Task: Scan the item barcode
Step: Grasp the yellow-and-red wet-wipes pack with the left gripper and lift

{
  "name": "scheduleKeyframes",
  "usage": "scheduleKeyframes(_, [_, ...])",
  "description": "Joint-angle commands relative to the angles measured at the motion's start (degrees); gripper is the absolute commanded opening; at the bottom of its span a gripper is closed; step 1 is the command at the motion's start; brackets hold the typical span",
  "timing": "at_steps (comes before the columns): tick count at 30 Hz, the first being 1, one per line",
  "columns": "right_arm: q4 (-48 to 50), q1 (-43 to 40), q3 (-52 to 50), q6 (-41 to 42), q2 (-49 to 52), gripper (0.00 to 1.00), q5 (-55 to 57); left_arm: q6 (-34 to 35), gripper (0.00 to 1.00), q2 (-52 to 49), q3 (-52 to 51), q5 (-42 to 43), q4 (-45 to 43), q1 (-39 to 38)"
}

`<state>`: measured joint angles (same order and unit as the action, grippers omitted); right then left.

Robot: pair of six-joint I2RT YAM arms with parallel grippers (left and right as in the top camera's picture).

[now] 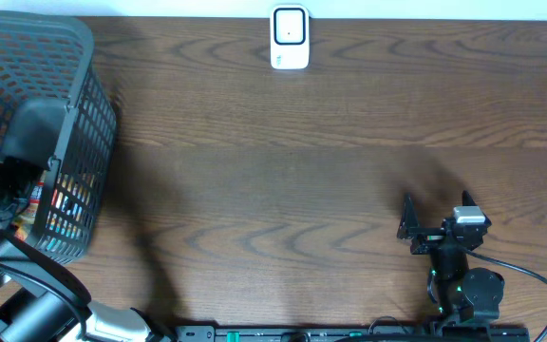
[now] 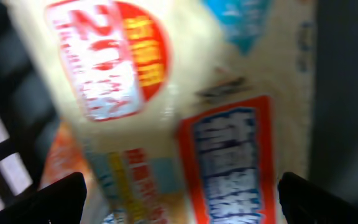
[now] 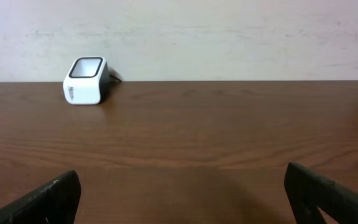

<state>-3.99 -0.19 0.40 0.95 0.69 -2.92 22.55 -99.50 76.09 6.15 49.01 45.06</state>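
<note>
1. At the left edge of the table (image 1: pixel 302 171) stands a dark mesh basket (image 1: pixel 84 57) (image 1: pixel 28 128), and the left arm reaches down into it from the near side.
2. Inside the basket lies the packet (image 2: pixel 166 112), pale with a red round label, a red-framed blue panel and some light blue print. It is very close under the left wrist camera and too blurred to read.
3. The left gripper (image 2: pixel 180 202) has its jaws spread wide. Its two dark fingertips (image 2: pixel 61 199) sit at the lower corners of the wrist view, with the packet filling the space between them. I cannot tell whether either tip touches the packet.
4. The basket's lattice wall shows at the left of that view.
5. The scanner (image 1: pixel 290 38), a small white block with a dark-rimmed window, stands upright at the far middle edge of the table, against the pale wall (image 3: pixel 229 31). It is well apart from both arms.
6. The right gripper (image 1: pixel 437 204) is at the near right over bare wood, jaws wide apart and holding nothing, pointing toward the far side.
</note>
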Motion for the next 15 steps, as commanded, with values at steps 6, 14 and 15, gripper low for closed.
scheduleKeyframes(6, [-0.2,0.7,-0.1,-0.2,-0.4,0.99,0.4,-2.4,0.98,-2.2,-2.6,2.8,-0.3,0.2])
scheduleKeyframes(14, [-0.2,0.7,-0.1,-0.2,-0.3,0.99,0.4,-2.4,0.98,-4.9,-3.8,2.8,-0.8,0.2])
scheduleKeyframes(15, [-0.2,0.7,-0.1,-0.2,-0.3,0.99,0.4,-2.4,0.98,-4.9,-3.8,2.8,-1.0,0.2])
